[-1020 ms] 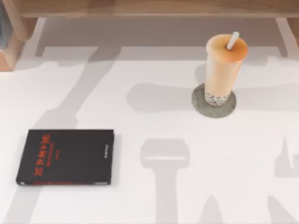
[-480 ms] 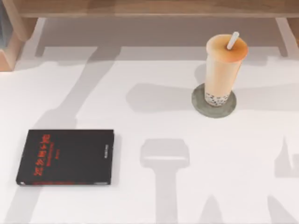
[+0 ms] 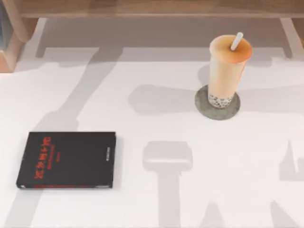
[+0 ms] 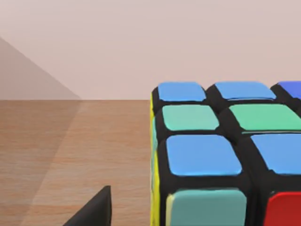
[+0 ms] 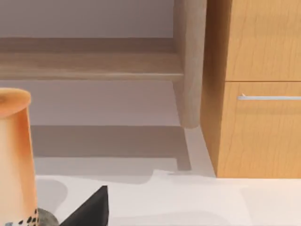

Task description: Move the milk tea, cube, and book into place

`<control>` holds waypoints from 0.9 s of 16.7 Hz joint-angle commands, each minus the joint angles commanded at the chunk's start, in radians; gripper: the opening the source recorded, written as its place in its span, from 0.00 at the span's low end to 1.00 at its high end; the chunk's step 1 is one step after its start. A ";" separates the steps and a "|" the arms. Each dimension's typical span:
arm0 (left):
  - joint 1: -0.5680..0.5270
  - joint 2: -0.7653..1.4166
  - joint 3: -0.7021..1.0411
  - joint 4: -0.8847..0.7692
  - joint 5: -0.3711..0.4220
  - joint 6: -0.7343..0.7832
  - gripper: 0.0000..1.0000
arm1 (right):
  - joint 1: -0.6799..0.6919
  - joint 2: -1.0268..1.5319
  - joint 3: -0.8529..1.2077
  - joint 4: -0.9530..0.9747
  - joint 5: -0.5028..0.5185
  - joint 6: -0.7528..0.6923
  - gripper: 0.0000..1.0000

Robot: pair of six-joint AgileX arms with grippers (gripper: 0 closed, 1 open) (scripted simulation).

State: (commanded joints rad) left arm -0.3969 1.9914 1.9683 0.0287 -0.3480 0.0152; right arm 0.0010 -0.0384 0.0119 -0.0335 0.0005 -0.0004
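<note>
On the right half of the white table (image 3: 152, 133), the milk tea (image 3: 227, 71) stands upright on a round grey coaster (image 3: 217, 102), white straw through its lid. A thin black book (image 3: 66, 159) with red lettering lies flat near the left edge. The left wrist view shows the cube (image 4: 225, 155) close before the camera on a wooden surface (image 4: 70, 155), beside one dark fingertip (image 4: 96, 212); whether the left gripper is open or grips the cube cannot be told. The right wrist view shows the cup beside a wooden cabinet (image 5: 254, 94), with one dark fingertip (image 5: 91, 209) in sight; that gripper's opening likewise cannot be told. Likely hazards: a withdrawing finger nudging the cube askew, or a low sweep tipping the tall cup.
</note>
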 joint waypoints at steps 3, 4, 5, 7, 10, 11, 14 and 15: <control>0.000 0.000 0.000 0.000 0.000 0.000 1.00 | 0.000 -0.115 0.019 -0.121 0.002 -0.002 1.00; 0.000 0.000 0.000 0.000 0.000 0.000 1.00 | 0.000 -0.160 0.024 -0.175 0.003 -0.003 1.00; 0.000 0.000 0.000 0.000 0.000 0.000 1.00 | 0.000 -0.203 0.029 -0.225 0.004 -0.003 1.00; 0.000 0.000 0.000 0.000 0.000 0.000 1.00 | 0.001 -0.265 0.037 -0.313 0.004 -0.003 1.00; 0.000 0.000 0.000 0.000 0.000 0.000 1.00 | 0.003 -0.341 0.044 -0.400 0.004 -0.005 1.00; 0.000 0.000 0.000 0.000 0.000 0.000 1.00 | 0.003 -0.348 0.044 -0.409 0.005 -0.006 1.00; 0.000 0.000 0.000 0.000 0.000 0.000 1.00 | 0.003 -0.349 0.044 -0.410 0.005 -0.006 1.00; -0.002 0.000 0.000 0.000 0.000 0.000 1.00 | 0.003 -0.349 0.044 -0.410 0.005 -0.006 1.00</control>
State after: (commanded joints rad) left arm -0.3988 1.9913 1.9683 0.0289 -0.3481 0.0152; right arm 0.0038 -0.3875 0.0562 -0.4437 0.0050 -0.0060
